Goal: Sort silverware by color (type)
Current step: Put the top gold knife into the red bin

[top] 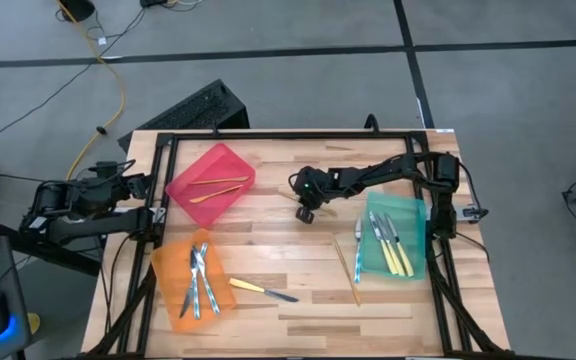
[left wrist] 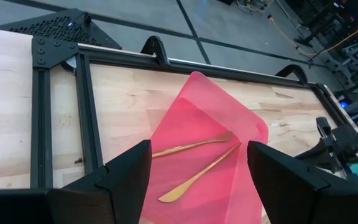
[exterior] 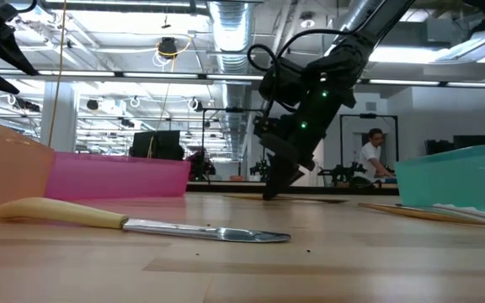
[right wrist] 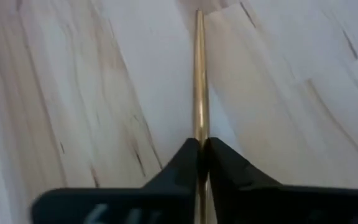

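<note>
My right gripper (top: 306, 213) is down at the table's middle, to the left of the teal bin, and shut on a slim gold piece of silverware (right wrist: 199, 93) that lies on the wood. My left gripper (left wrist: 197, 180) waits open at the table's left edge, looking toward the red bin (top: 211, 183), which holds two gold pieces (left wrist: 194, 163). The orange bin (top: 190, 280) holds silvery-blue pieces. The teal bin (top: 393, 235) holds yellow-handled ones. A yellow-handled knife (top: 263, 290) and a thin gold piece (top: 347, 268) lie flat on the table. My right gripper pinches the gold piece (right wrist: 199, 134) between its two fingertips. The fingers (exterior: 274, 187) slant down from above and from the table's right. The piece runs on ahead of the fingertips along the wood and lies on the table.
A black frame (top: 268, 135) runs around the table's back and sides. A silvery-blue piece (top: 358, 255) lies beside the teal bin's left wall. Bare wood lies between the red bin and my right gripper. In the room beyond the table a person (exterior: 367, 160) shows.
</note>
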Robot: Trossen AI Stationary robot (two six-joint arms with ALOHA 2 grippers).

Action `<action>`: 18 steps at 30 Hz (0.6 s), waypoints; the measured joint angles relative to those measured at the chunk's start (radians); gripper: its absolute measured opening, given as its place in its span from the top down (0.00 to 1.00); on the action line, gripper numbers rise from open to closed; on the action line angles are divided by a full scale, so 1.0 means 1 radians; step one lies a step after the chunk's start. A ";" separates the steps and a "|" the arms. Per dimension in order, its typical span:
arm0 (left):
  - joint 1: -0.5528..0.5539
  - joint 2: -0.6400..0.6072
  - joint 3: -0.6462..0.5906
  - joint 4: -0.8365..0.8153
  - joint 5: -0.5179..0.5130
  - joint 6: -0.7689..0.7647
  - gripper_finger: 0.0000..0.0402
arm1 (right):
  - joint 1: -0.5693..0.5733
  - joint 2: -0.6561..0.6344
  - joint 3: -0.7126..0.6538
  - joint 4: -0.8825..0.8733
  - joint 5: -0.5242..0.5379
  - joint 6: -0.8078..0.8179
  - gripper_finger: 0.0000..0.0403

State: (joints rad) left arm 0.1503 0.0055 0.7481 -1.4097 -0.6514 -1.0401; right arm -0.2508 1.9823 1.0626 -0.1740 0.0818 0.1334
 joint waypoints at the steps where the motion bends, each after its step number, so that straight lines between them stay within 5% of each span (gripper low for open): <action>1: 0.000 0.000 0.000 0.000 0.001 0.000 0.39 | 0.000 0.000 0.000 0.001 0.000 0.014 0.95; 18: 0.000 0.000 0.000 0.001 0.006 -0.001 0.39 | 0.033 -0.060 -0.011 0.068 0.058 0.124 0.98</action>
State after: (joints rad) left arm 0.1503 0.0055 0.7481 -1.4091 -0.6451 -1.0412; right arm -0.2181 1.9221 1.0514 -0.1059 0.1403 0.2572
